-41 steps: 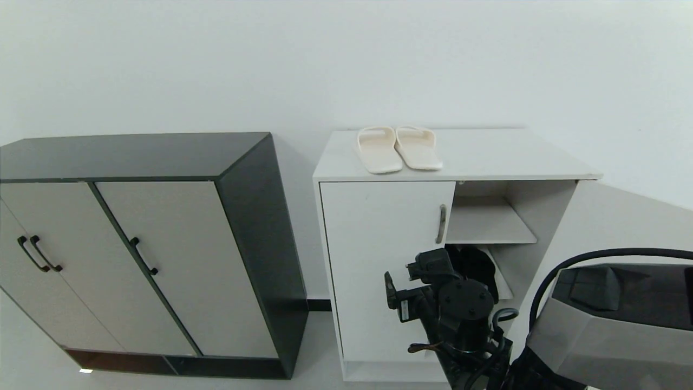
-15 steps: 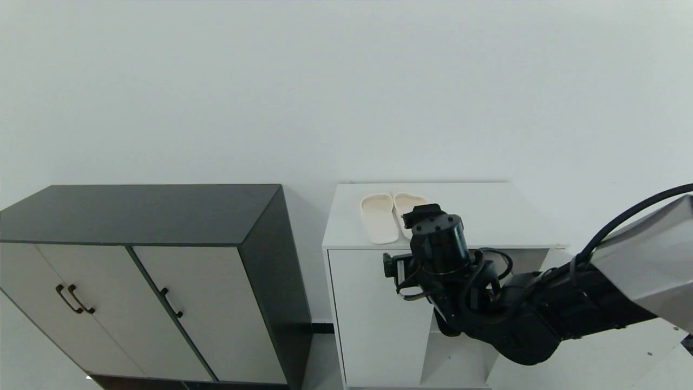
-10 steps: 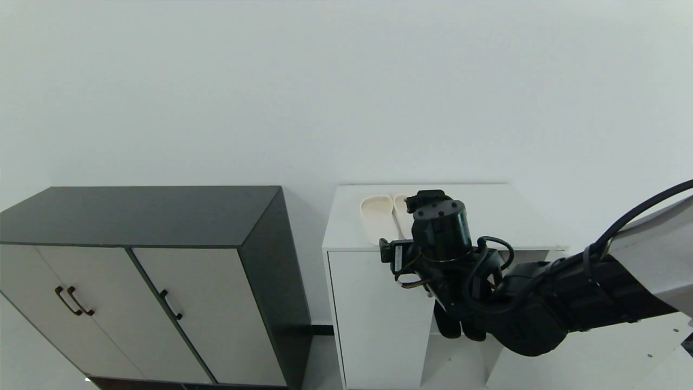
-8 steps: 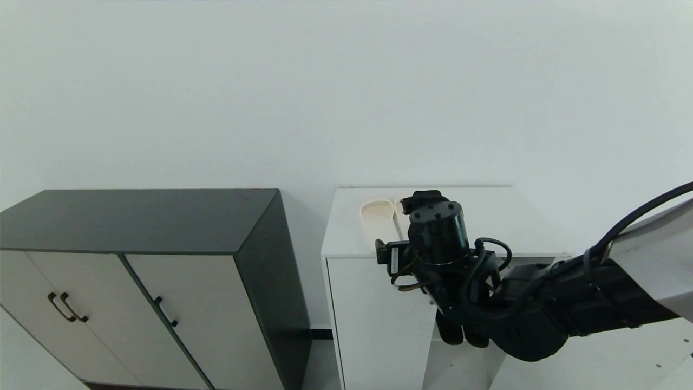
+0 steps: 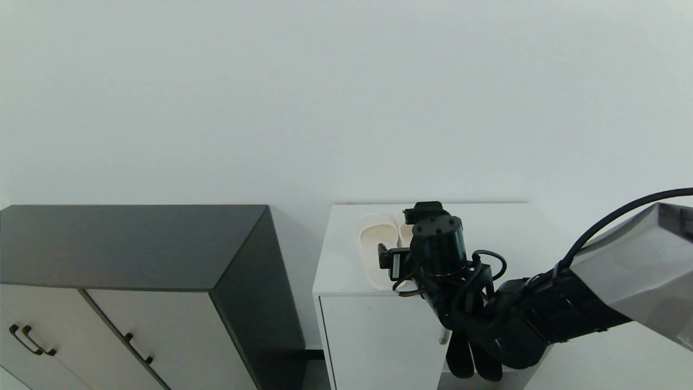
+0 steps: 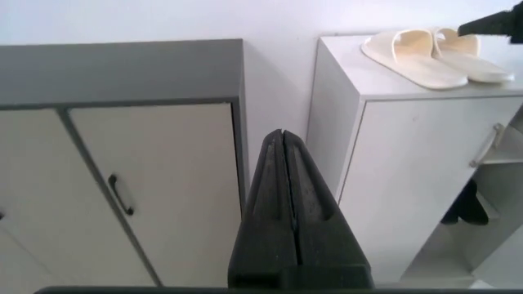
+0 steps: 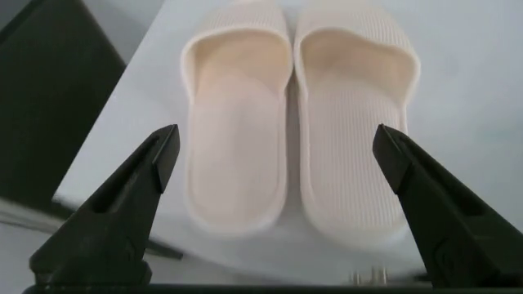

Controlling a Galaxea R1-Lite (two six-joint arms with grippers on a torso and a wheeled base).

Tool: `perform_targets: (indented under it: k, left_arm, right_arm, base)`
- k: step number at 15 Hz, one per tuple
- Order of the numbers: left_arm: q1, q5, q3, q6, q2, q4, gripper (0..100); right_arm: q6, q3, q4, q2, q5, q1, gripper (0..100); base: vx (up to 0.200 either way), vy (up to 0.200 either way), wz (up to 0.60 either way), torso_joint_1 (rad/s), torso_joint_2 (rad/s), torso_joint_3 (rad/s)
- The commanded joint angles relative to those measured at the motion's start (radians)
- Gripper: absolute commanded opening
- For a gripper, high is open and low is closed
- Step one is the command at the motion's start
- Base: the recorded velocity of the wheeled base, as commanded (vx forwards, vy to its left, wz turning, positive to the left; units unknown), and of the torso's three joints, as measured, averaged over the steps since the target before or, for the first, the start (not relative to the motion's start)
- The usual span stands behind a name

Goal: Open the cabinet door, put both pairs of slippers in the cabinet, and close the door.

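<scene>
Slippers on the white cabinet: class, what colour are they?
The slippers are cream, clearest in the right wrist view.

Right claw [image 7: 276, 143] spread wide, left claw [image 6: 282, 140] pressed closed

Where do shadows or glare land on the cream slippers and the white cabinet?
Right wrist view: no glare on the cream ribbed slippers, only soft shade under their straps. Head view: even light; the dark grey cabinet shades the wall gap beside the white cabinet. Left wrist view: its open compartment lies in shade.
</scene>
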Motion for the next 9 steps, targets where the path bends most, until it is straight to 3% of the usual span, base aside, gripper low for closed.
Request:
perform_targets:
  k: [1,9]
  left_arm:
    - [0.000,-0.001,0.000,-0.001,0.001,0.000,0]
    - [0.000,-0.001,0.000,-0.001,0.001,0.000,0]
  right_arm:
    - [-0.028,0.024,-0.037,0.049,0.005,-0.013,100]
    - [-0.083,-0.027,-0.109,0.148,0.049,-0.043,100]
  base:
    - [0.000,0.000,0.00,0.000,0.00,0.000]
    - [0.000,0.000,0.00,0.000,0.00,0.000]
